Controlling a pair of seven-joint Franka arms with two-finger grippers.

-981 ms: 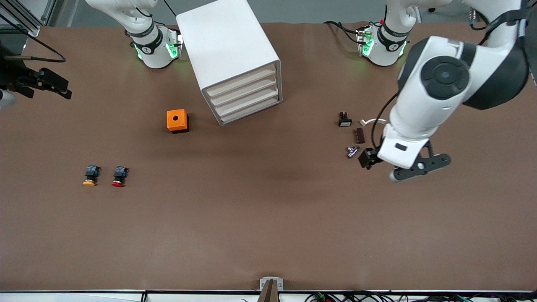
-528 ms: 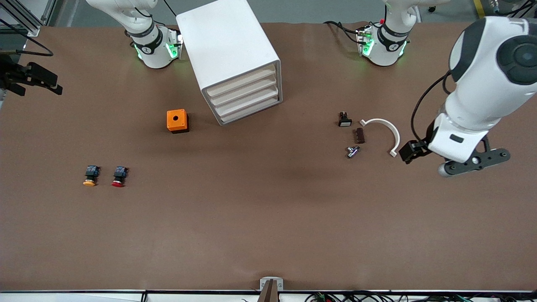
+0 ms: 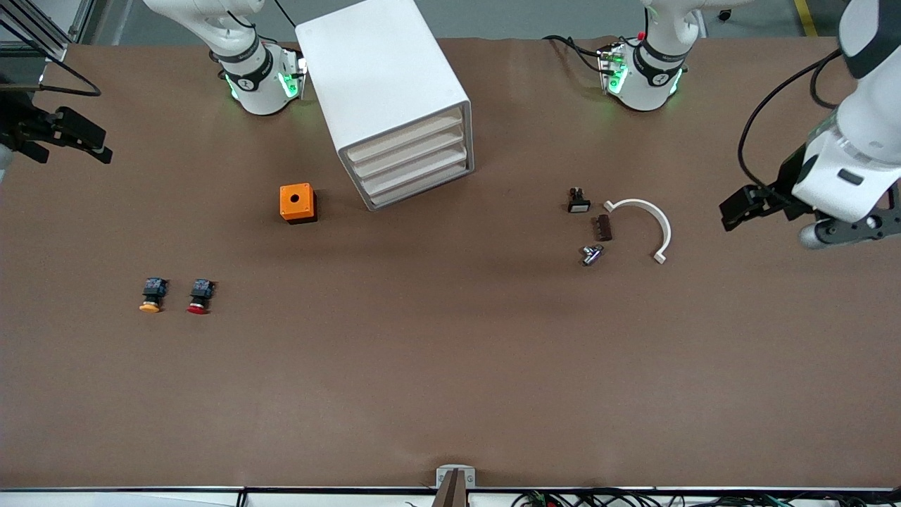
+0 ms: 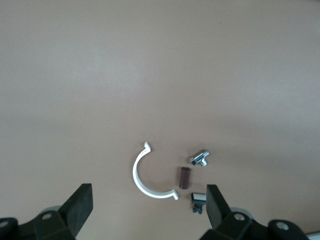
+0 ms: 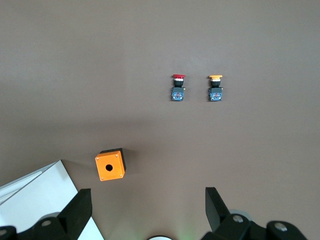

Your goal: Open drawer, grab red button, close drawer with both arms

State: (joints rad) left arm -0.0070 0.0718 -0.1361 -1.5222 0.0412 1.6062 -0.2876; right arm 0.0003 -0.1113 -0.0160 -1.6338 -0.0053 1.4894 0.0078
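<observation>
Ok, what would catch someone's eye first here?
The large white boxy cabinet with four shut drawers stands between the arm bases. An orange cube with a hole sits beside it, and nearer the front camera lie a red-capped button and an orange-yellow-capped button, side by side.

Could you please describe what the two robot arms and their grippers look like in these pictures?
Both arms are glossy white with black joint rings; their bases glow green along the top of the table. The left arm carries a black cable looping to its wrist, ending in a black two-finger left gripper. The right gripper is black too, with chunky angular fingers seen in its wrist view.
</observation>
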